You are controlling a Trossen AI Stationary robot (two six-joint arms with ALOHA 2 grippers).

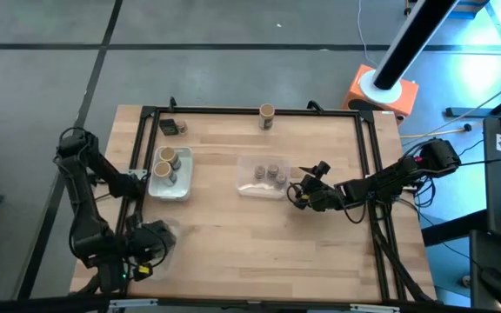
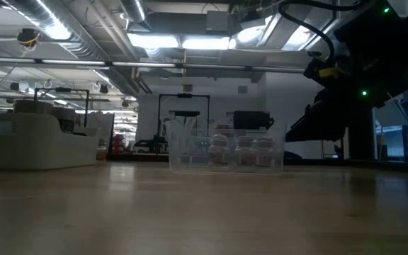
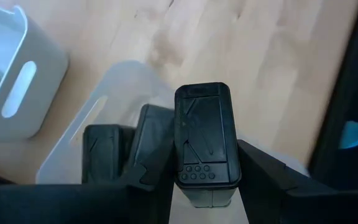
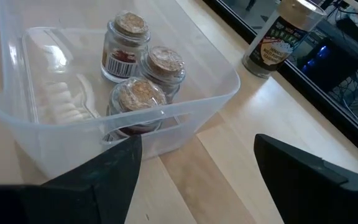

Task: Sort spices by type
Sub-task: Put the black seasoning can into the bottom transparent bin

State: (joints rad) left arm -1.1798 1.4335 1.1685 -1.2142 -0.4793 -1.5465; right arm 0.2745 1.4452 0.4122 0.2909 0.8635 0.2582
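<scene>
The left gripper (image 3: 207,186) hangs over the near left corner of the wooden surface (image 1: 259,235), its fingers (image 3: 272,171) clamped on a dark grey rectangular packet (image 3: 204,140) held upright between them. Just beyond and below those fingers sits a clear tray (image 3: 114,99) with 2 more dark packets (image 3: 104,155) standing in it, and next to that the corner of a white bin (image 3: 23,93).

The right gripper (image 4: 197,180) is low over the middle of the surface with its fingers (image 4: 114,168) well apart and nothing between them. Right ahead of those fingers stands another clear tray (image 4: 210,106) holding 3 squat cork-topped jars (image 4: 148,68), close together. Past the tray, near the far edge, 1 tall tan-topped jar (image 4: 278,37) stands alone.

From above, the white bin (image 1: 183,184) holds 2 tan-topped jars (image 1: 167,158), and a dark packet (image 1: 172,127) lies at the far left corner with a small jar right beside it.
</scene>
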